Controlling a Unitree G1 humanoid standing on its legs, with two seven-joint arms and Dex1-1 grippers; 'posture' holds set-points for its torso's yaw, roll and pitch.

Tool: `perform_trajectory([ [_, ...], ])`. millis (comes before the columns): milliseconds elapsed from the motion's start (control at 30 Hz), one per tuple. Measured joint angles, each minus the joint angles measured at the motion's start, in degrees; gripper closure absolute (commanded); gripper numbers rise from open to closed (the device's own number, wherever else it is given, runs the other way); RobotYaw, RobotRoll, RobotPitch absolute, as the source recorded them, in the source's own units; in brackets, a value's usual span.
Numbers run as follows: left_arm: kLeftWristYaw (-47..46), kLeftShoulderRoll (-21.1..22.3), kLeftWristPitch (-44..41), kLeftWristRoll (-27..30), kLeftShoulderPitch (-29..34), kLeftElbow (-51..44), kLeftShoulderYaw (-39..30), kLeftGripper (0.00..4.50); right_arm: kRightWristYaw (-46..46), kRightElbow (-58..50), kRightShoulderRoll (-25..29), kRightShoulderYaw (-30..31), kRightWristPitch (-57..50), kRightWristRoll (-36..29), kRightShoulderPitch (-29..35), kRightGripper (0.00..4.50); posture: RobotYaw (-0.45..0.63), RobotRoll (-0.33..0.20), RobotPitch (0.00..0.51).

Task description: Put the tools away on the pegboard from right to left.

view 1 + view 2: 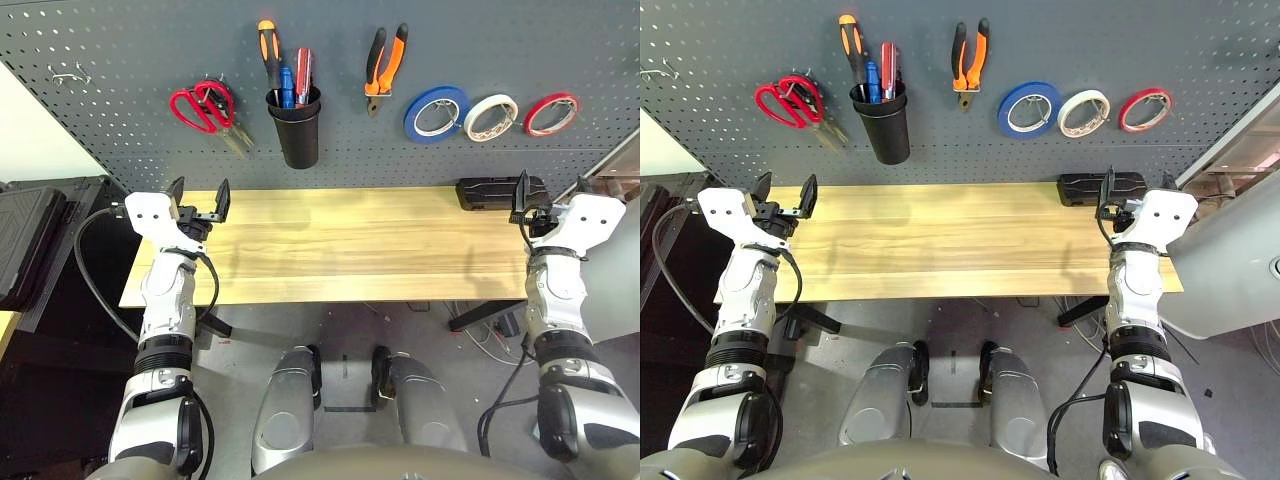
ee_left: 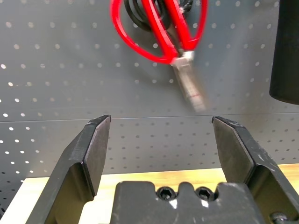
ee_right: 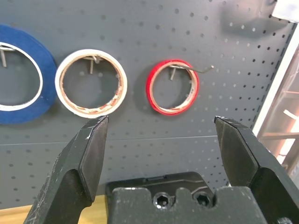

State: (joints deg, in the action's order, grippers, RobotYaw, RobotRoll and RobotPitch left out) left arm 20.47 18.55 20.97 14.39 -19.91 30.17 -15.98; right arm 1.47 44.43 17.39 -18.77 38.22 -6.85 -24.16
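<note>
All the tools hang on the dark grey pegboard (image 1: 120, 60). From right to left I see the white tape roll (image 1: 490, 117) on a hook, the orange-and-black pliers (image 1: 385, 62), the orange-black screwdriver (image 1: 268, 50) standing in the black cup (image 1: 298, 130), and the red-handled scissors (image 1: 203, 107). My left gripper (image 1: 200, 192) hovers open and empty at the table's left end, below the red-handled scissors (image 2: 159, 32). My right gripper (image 1: 552, 188) is open and empty at the table's right end, facing the red tape roll (image 3: 91, 81).
A blue tape roll (image 1: 436, 112) and a red tape roll (image 1: 551, 113) flank the white one. A flat black box (image 1: 498, 193) lies at the back right of the wooden table (image 1: 330, 250). A black case (image 1: 30, 240) stands off the table's left side. Spare hooks (image 1: 70, 73) sit at the board's upper left.
</note>
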Motion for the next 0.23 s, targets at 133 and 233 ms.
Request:
perform_trajectory([
  [133, -0.51, -0.07, 0.00, 0.00, 0.28, -0.02, 0.00, 0.07, 0.24, 0.53, 0.00, 0.04, 0.00, 0.01, -0.30, 0.00, 0.15, 0.000, 0.148],
  [233, -0.61, -0.18, -0.01, 0.00, 0.32, -0.04, 0.01, 0.07, 0.33, 0.53, 0.00, 0.07, 0.00, 0.01, -0.68, 0.00, 0.15, 0.000, 0.149],
])
